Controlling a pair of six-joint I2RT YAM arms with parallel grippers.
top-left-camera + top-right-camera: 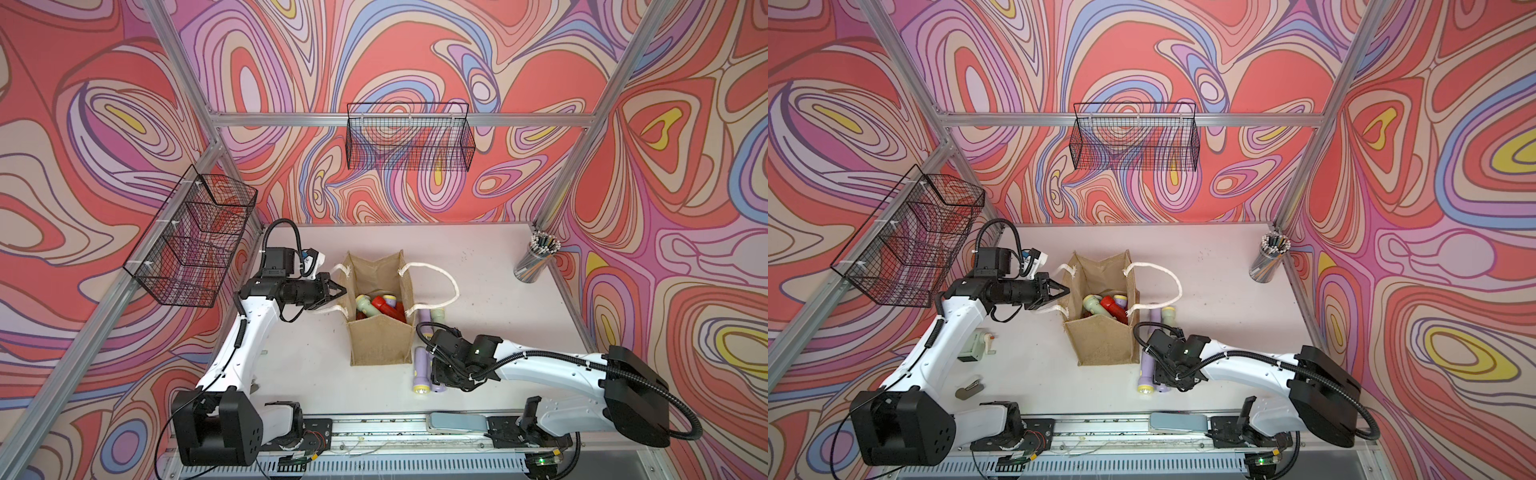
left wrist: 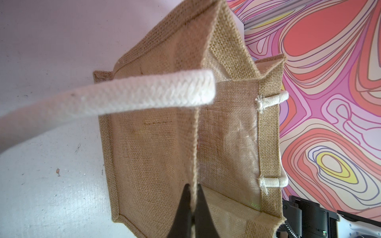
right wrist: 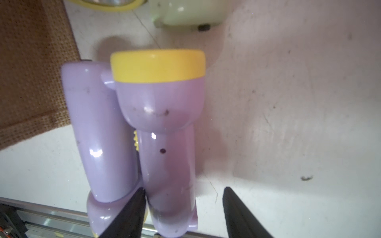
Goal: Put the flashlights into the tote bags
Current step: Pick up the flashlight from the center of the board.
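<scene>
The tan jute tote bag [image 1: 380, 332] stands open mid-table with white rope handles [image 1: 451, 286]. My left gripper [image 1: 338, 291] is shut on the bag's left rim; in the left wrist view the black fingers [image 2: 183, 210] pinch the burlap edge [image 2: 193, 169]. Red, pale green and lilac flashlights [image 1: 380, 305] lie inside. To the right of the bag, two lilac flashlights [image 1: 420, 368] lie side by side. My right gripper [image 3: 184, 189] is open around the yellow-headed one [image 3: 165, 160]: one finger touches it, the other stands apart. A lilac and a pale green flashlight [image 1: 436, 314] lie further back.
A cup of pencils [image 1: 536, 259] stands at the back right corner. Black wire baskets hang on the back wall [image 1: 409, 137] and the left wall [image 1: 195, 237]. A small pale green device [image 1: 976, 347] and a grey clip [image 1: 969, 388] lie by the left arm.
</scene>
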